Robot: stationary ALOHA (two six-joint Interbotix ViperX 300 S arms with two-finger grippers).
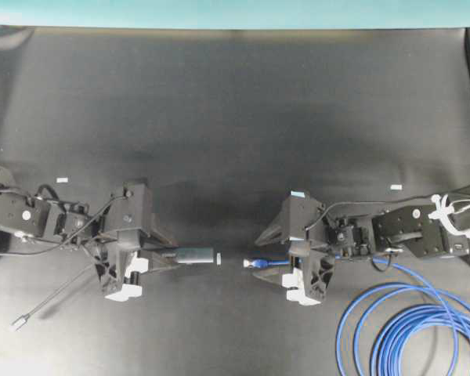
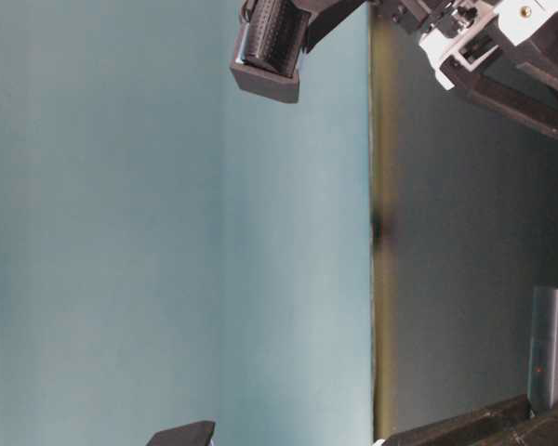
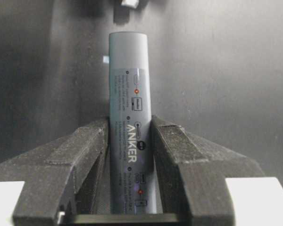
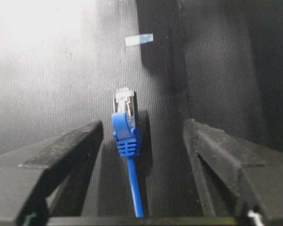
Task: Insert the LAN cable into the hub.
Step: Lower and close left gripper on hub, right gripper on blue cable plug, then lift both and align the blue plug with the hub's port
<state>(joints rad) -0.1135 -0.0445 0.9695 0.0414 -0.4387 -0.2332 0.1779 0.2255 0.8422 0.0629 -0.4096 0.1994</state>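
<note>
LAN cable [image 1: 411, 325] lies mostly wound in blue loops on the black mat [image 1: 235, 117] at the lower right of the overhead view, and one strand runs from there up under my right arm to its plug end. That plug [image 4: 124, 101], clear and silvery with a blue boot behind it, lies between the two fingers of my right gripper [image 4: 142, 129]; in the right wrist view the jaws stand spread, with a gap of bare mat on each side of the boot, so neither finger touches it. My left gripper [image 3: 129, 127] is pinching the hub [image 3: 129, 94]: both black fingers press against the sides of the slim grey bar, which juts forward out of the grip with its printed face toward the camera. From above, the hub [image 1: 194, 255] points to the right and the plug [image 1: 254, 264] points to the left, the two nearly end to end with a short gap of mat between them, the plug sitting slightly lower in that view. The hub's thin grey cord [image 1: 55, 296] trails away to the lower left and ends in a small plug near the mat's edge. The table-level view shows parts of my arms, a teal wall, the mat and, at the lower right edge, part of the grey hub with its blue USB port beside the gripper's fingers.
</note>
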